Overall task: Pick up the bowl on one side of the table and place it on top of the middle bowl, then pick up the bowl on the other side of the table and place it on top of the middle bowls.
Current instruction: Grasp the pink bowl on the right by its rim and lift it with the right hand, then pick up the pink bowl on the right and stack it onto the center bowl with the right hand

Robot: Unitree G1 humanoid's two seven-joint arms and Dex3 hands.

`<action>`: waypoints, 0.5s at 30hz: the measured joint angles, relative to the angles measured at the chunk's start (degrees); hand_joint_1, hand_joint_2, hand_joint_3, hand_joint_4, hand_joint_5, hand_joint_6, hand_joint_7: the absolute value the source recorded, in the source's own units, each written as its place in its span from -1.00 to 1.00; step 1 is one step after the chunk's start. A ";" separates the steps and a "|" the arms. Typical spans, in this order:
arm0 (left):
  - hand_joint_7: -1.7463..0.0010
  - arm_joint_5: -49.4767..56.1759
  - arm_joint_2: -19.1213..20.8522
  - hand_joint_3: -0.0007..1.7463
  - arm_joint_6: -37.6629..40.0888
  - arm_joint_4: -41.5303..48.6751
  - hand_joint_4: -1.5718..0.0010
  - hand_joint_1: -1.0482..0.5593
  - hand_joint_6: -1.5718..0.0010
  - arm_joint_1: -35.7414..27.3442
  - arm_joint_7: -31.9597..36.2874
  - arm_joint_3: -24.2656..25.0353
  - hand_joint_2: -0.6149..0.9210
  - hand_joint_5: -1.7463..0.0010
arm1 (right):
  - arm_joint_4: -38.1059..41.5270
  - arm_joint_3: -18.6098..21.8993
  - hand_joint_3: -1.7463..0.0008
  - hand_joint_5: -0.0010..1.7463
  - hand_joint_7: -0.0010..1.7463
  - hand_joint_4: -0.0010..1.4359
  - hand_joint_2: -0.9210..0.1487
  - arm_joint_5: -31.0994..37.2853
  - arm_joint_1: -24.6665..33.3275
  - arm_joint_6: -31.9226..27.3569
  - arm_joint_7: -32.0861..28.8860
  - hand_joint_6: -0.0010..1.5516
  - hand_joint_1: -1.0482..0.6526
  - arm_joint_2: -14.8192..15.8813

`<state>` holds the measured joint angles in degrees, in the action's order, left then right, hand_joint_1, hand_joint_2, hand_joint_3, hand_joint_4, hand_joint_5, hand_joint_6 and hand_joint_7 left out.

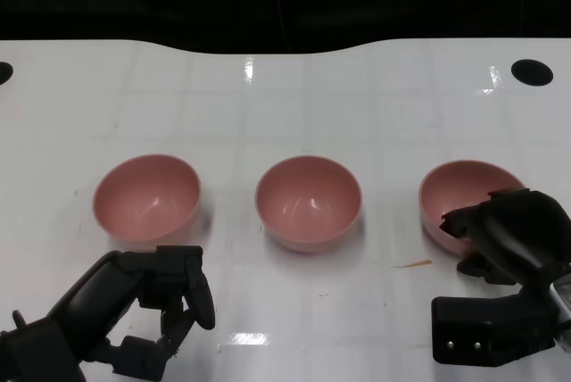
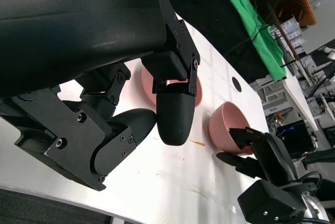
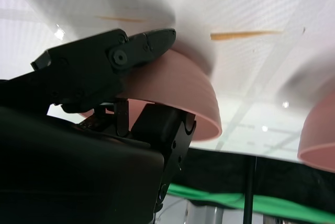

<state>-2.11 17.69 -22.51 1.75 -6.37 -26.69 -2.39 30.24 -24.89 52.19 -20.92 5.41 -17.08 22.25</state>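
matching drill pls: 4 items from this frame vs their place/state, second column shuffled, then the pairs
Things
1. left bowl
2. middle bowl
3. right bowl
4. left hand

Places or states
A. at the table's centre, nothing stacked on it
B. has the right hand at its near rim
C. holds nothing, on the near side of a bowl
D. untouched, on the robot's left side of the table

Pairs: 1-D, 2-A, 3-B, 4-C
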 measured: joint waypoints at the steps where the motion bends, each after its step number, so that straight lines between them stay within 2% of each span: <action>1: -0.74 0.00 0.00 0.54 0.08 -0.01 -0.09 0.14 0.04 0.00 0.00 0.00 0.37 -1.00 | 0.46 0.02 0.00 1.00 0.91 0.32 -0.35 -0.17 -0.22 0.32 -0.66 -0.04 0.01 0.00; 4: -0.75 0.14 0.00 0.54 0.22 -0.02 -0.09 0.16 0.04 0.01 0.03 0.00 0.36 -1.00 | 1.69 0.02 -0.21 1.00 0.99 0.34 -0.21 -0.44 -0.61 1.07 -2.58 -0.10 0.00 0.01; 10: -0.75 0.27 -0.01 0.54 0.22 -0.01 -0.07 0.16 0.05 0.02 0.40 -0.01 0.37 -1.00 | 0.32 1.77 -0.31 1.00 0.91 0.36 -0.13 -2.45 -0.68 1.79 -5.02 -0.10 0.01 0.02; 12: -0.75 0.26 -0.02 0.53 0.24 0.02 -0.07 0.15 0.05 0.04 0.40 -0.01 0.37 -1.00 | -1.31 2.60 -0.14 1.00 0.60 0.34 -0.25 -3.24 -0.66 1.65 -5.10 -0.01 -0.01 0.10; 13: -0.74 0.25 -0.02 0.52 0.25 0.08 -0.07 0.15 0.05 0.05 0.40 -0.01 0.38 -1.00 | -2.16 2.84 -0.09 1.00 0.54 0.34 -0.28 -3.44 -0.62 1.60 -4.98 0.01 -0.01 0.11; 14: -0.74 0.26 -0.03 0.52 0.24 0.22 -0.07 0.14 0.05 0.10 0.39 -0.02 0.38 -1.00 | -3.20 3.15 -0.07 1.00 0.37 0.33 -0.28 -3.57 -0.55 1.40 -4.73 0.09 -0.02 0.12; 15: -0.74 0.26 -0.03 0.52 0.22 0.40 -0.07 0.14 0.05 0.15 0.39 -0.03 0.38 -0.99 | -4.31 3.50 -0.14 1.00 0.40 0.33 -0.22 -3.79 -0.40 1.14 -4.40 0.11 -0.01 0.15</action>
<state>-1.85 17.67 -22.29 2.15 -6.23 -26.29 -2.41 25.93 -21.39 48.39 -21.32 6.56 -21.48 22.40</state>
